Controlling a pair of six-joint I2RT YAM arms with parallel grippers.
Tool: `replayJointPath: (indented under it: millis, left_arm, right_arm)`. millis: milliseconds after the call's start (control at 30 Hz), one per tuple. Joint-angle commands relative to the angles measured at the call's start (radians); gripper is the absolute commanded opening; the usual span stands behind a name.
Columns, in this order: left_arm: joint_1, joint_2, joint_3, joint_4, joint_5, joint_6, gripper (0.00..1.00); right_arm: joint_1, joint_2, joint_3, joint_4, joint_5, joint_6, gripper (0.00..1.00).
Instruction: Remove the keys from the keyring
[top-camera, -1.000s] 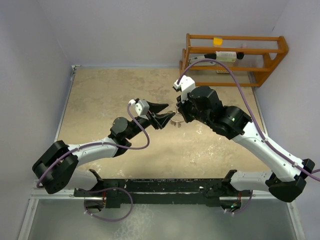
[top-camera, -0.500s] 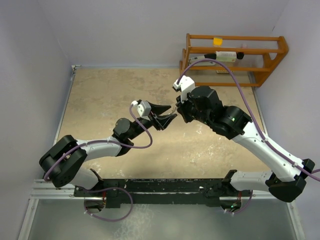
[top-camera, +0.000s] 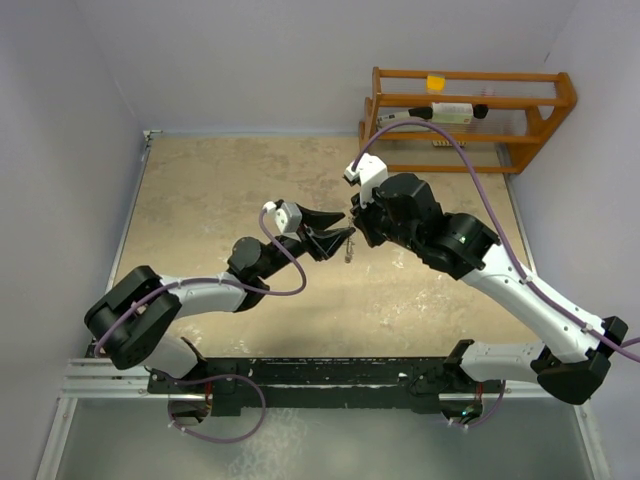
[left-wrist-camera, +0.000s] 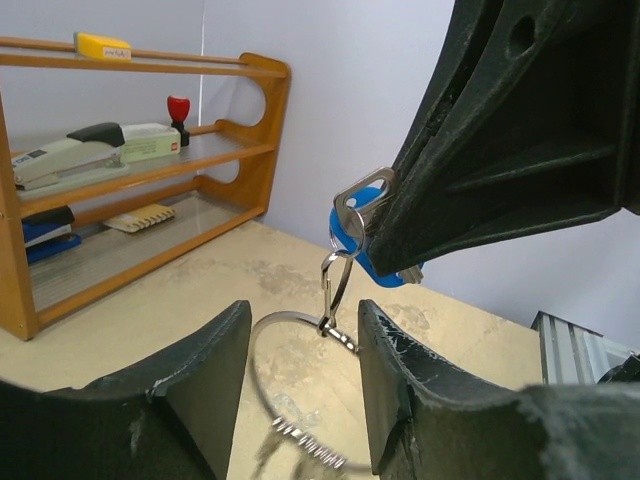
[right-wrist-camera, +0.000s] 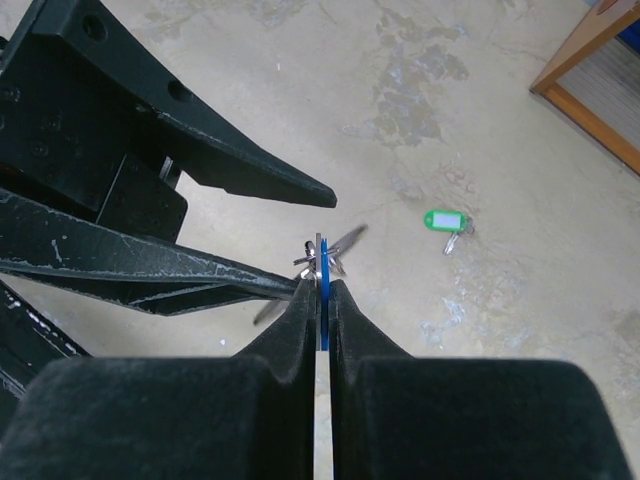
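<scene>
Top external: end effectors (top-camera: 340, 236) (top-camera: 356, 223) tip-to-tip

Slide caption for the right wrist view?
Right end effector clamps the blue key beside the open left end effector; a green-headed key lies loose on the table.

Claws nose to nose, tight between them.
Dead ahead of your left claw (left-wrist-camera: 303, 335), the right claw (right-wrist-camera: 320, 283) and its blue key (left-wrist-camera: 348, 238) block the way; the keyring (left-wrist-camera: 283, 316) sits between the left jaws. Open table (top-camera: 220, 190) beneath both; green key (right-wrist-camera: 440, 219) beyond the right claw, wooden rack (top-camera: 470, 76) farther off.
</scene>
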Motion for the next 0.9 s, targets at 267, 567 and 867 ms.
replayJointPath:
  millis: [267,567,867]
  left_arm:
    - [-0.009,0.032,0.039,0.093,-0.014,-0.035,0.44]
    - [-0.02,0.054,0.045,0.121,-0.056,-0.033,0.42]
    - [-0.025,0.07,0.054,0.138,-0.071,-0.031,0.39]
  right_arm:
    - [0.0,-0.005,-0.003,0.064,-0.007,0.006,0.0]
    - [0.0,-0.005,-0.005,0.067,-0.009,0.007,0.0]
    - [0.0,-0.009,-0.011,0.07,-0.015,0.003,0.0]
